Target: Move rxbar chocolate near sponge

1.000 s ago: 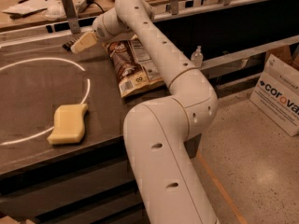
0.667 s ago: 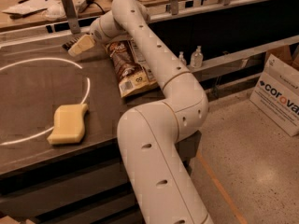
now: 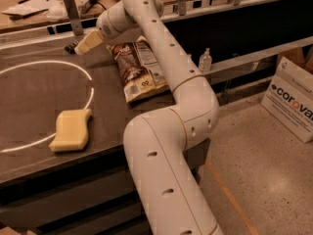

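The gripper (image 3: 88, 42) hangs over the far side of the table (image 3: 39, 89); how wide it stands cannot be told. Just beside its tip, perhaps touching, lies the rxbar chocolate (image 3: 72, 47). The sponge (image 3: 71, 129) rests well apart, near the front edge.

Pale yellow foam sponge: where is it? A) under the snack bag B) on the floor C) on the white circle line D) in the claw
C: the pale yellow foam sponge lies across the white circle line; the claw is at the dark table's far side, by the small black wrapped bar.
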Controlling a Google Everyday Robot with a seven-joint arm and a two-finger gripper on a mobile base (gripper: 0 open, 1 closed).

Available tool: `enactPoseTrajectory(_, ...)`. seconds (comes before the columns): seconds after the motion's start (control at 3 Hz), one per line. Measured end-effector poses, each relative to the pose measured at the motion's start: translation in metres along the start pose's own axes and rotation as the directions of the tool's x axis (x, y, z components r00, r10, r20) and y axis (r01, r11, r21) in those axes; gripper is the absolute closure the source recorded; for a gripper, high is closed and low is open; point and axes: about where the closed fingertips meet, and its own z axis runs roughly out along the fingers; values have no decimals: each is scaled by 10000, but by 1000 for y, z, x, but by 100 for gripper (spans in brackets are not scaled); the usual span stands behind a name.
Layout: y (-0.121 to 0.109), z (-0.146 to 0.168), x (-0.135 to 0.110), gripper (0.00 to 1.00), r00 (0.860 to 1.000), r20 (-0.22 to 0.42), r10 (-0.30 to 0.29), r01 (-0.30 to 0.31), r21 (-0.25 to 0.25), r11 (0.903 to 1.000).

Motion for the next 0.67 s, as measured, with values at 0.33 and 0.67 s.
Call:
enactPoseTrajectory(0.33, 15, -46, -6, 0, 9996, -207, -175, 163, -605, 9980)
enactPoseTrajectory(0.67, 42, -75, -13, 0, 9983, -522, -265, 188, -1422, 9897)
